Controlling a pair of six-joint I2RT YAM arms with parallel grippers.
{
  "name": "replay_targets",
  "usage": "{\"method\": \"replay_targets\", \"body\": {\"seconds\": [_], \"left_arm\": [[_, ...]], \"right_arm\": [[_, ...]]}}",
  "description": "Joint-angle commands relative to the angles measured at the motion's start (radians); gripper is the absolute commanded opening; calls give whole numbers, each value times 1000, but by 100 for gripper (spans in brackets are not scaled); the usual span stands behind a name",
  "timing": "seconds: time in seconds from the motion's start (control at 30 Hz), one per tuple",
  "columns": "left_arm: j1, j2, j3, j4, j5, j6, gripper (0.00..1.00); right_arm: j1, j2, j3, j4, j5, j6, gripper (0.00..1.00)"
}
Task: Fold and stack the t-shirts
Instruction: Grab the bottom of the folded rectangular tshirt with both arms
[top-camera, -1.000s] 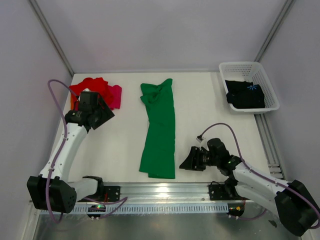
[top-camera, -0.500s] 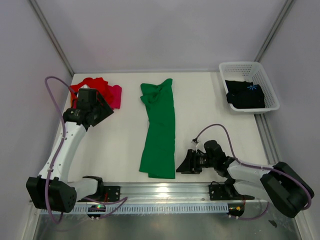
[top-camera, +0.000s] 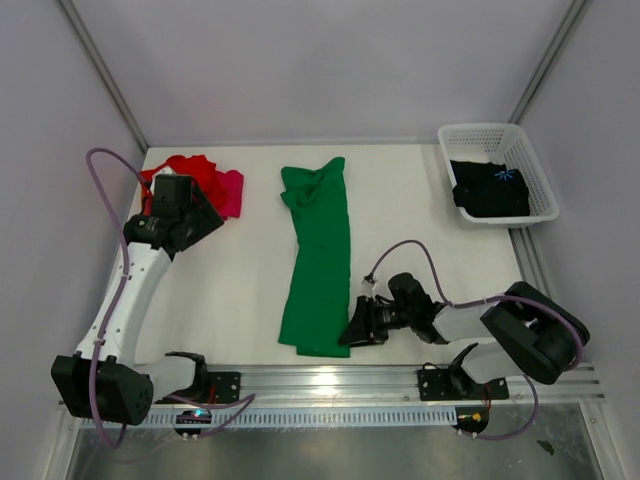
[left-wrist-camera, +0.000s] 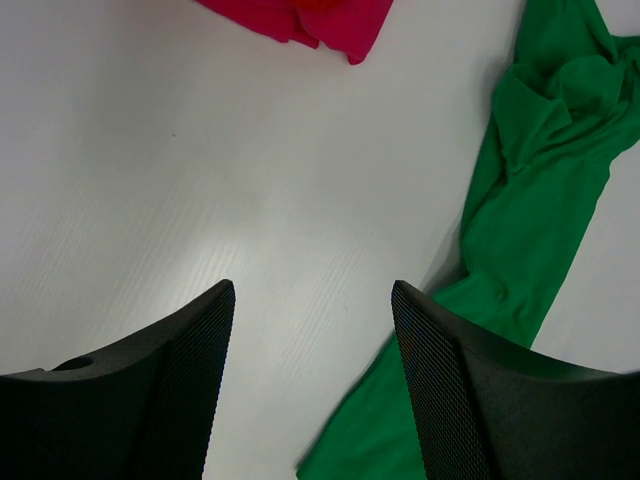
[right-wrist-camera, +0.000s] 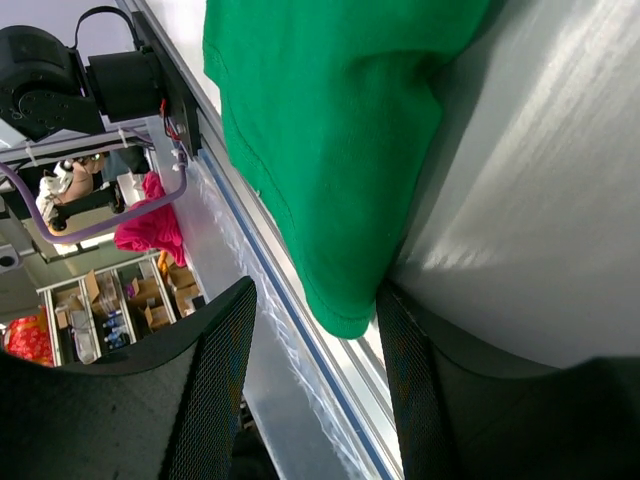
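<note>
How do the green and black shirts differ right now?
The green t-shirt lies on the table as a long narrow strip; the black t-shirt sits bunched in the white basket. Green is plain; black has a small blue print. Only green has the right gripper at its near corner.

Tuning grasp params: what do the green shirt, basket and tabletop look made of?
Green t-shirt: soft matte knit cloth, probably cotton; it wrinkles and bunches at the far end. Basket: white moulded plastic, judging by its rigid lattice walls. Table: smooth white board, faint sheen in the left wrist view; material unclear.
</note>
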Motion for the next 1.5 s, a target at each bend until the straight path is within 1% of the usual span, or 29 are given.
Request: {"method": "replay_targets", "body": {"seconds": [0.0,0.17,0.23,0.33,0.37,0.4,0.47,0.53,0.67,0.7,0.8,0.97,1.03,1.07,1.23,1.4,1.47], "left_arm": [[7,-10,42,-7,-18,16,67],[7,0,37,-6,-7,13,67],[7,4,34,-4,-5,12,67],[7,9,23,-1,-2,4,67],[7,10,17,0,-1,3,67],[7,9,13,2,-1,1,67],[7,7,3,2,7,-5,67],[7,7,-9,2,42,-19,67],[7,3,-88,10,181,-65,66],[7,1,-111,16,299,-77,66],[0,-19,-211,33,459,-120,65],[-51,-91,-320,-39,519,-123,66],[-56,-129,-362,-53,538,-128,66],[-57,-140,-409,-55,539,-131,66],[-59,-195,-550,-85,558,-138,66],[-131,-235,-581,-95,541,-204,66],[-155,-231,-615,-63,535,-241,66]], "right_arm": [[9,56,25,-1,36,-59,56],[12,92,52,-16,20,-74,56],[15,109,63,-22,14,-81,54],[14,118,72,-50,13,-97,38],[14,120,71,-54,13,-100,25],[14,123,68,-63,14,-104,18],[14,135,55,-60,14,-110,7],[15,144,51,-51,11,-108,6],[14,141,66,-66,11,-116,5],[14,141,71,-80,13,-119,5],[15,143,81,-86,13,-122,5],[14,159,97,-86,8,-117,5],[14,167,103,-90,5,-119,5],[14,170,112,-94,3,-122,5],[14,192,138,-116,-4,-137,5],[14,195,147,-120,-6,-137,5],[14,195,144,-117,-6,-137,5]]}}
